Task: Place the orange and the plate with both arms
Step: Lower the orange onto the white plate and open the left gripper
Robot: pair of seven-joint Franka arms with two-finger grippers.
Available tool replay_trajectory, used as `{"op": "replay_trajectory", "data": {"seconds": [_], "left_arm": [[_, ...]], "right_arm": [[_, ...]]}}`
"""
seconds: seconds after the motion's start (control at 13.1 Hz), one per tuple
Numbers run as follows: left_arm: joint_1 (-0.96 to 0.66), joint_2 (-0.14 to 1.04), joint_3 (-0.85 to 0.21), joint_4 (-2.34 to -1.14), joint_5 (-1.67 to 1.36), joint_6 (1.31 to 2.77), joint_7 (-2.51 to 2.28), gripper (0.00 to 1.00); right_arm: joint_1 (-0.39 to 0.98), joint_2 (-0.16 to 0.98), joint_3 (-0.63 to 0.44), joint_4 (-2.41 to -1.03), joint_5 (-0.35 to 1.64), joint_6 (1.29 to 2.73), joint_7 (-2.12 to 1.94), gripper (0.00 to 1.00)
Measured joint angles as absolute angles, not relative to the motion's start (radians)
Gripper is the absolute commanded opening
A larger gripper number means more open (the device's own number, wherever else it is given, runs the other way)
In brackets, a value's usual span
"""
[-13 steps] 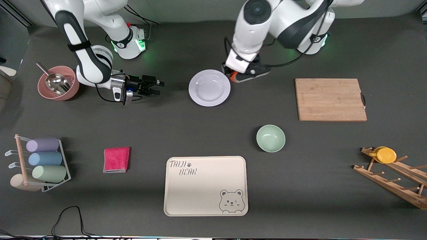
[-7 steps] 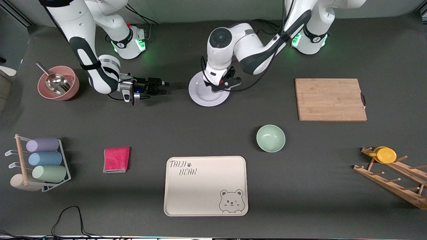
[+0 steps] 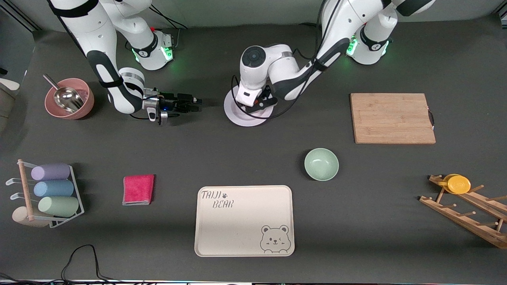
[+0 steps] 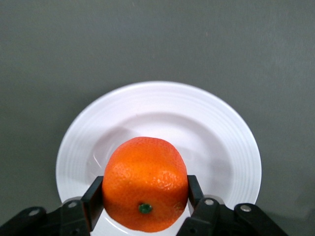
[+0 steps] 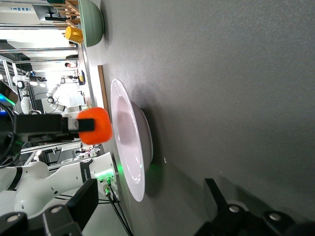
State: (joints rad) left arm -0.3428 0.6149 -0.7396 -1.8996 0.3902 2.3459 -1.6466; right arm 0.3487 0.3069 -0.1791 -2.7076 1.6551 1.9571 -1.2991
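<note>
Surface: dark grey mat [image 3: 253, 158] covering the whole table, matte, lightly shadowed under the arms.
Room: in the right wrist view, a bright lab space shows past the table's edge, with shelving and further white robot arms; details too small to tell.
Plate [image 3: 237, 114]: white, upright on the mat between the two bases, partly covered by the left arm in the front view; far rim visible in the left wrist view [image 4: 157, 113].
Orange [image 4: 145, 184]: pinched between the left gripper's two pads, held in the air just over the plate's hollow, clear of the plate, as the right wrist view [image 5: 96, 125] shows.
Left gripper [image 3: 259, 103]: over the plate, fingers [image 4: 92, 202] pressed against the orange's sides.
Right gripper [image 3: 197, 103]: low over the mat beside the plate, toward the right arm's end, fingers spread, holding nothing.
Bowl [image 3: 321, 164]: mint green, nearer the camera than the plate.
Tray [image 3: 244, 221]: cream, bear print, nearest the camera.
Board [image 3: 392, 118]: wooden, toward the left arm's end.
Cloth [image 3: 138, 189]: red, folded.
Pink bowl [image 3: 69, 99]: holds a metal scoop, toward the right arm's end.
Racks: a cup rack [image 3: 47, 194] and a wooden peg rack [image 3: 467, 213] at the table's two ends.
</note>
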Motion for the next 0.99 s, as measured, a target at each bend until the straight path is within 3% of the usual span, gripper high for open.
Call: {"op": "replay_trajectory", "data": {"seconds": [0.15,0.23,0.3,0.61,0.99], "left_arm": [[-0.361,0.637,-0.739,-1.9,0.432,2.364,-1.704,0.0],[-0.365,0.649,-0.739,-1.899,0.447,2.372,-1.726,0.53],[-0.366,0.659,-0.738,-1.899,0.454,2.374,-1.735,0.99],[-0.366,0.667,-0.737,-1.896,0.459,2.377,-1.741,1.0],[-0.36,0.663,-0.735,-1.872,0.462,2.339,-1.743,1.0]], "right_arm": [[0.349,0.308,-0.179,-2.707,1.655,1.957,-1.299,0.65],[0.349,0.31,-0.179,-2.707,1.655,1.957,-1.299,0.62],[0.349,0.312,-0.179,-2.707,1.655,1.957,-1.3,0.58],[0.349,0.323,-0.179,-2.705,1.655,1.957,-1.335,0.47],[0.349,0.33,-0.179,-2.703,1.655,1.957,-1.355,0.47]]}}
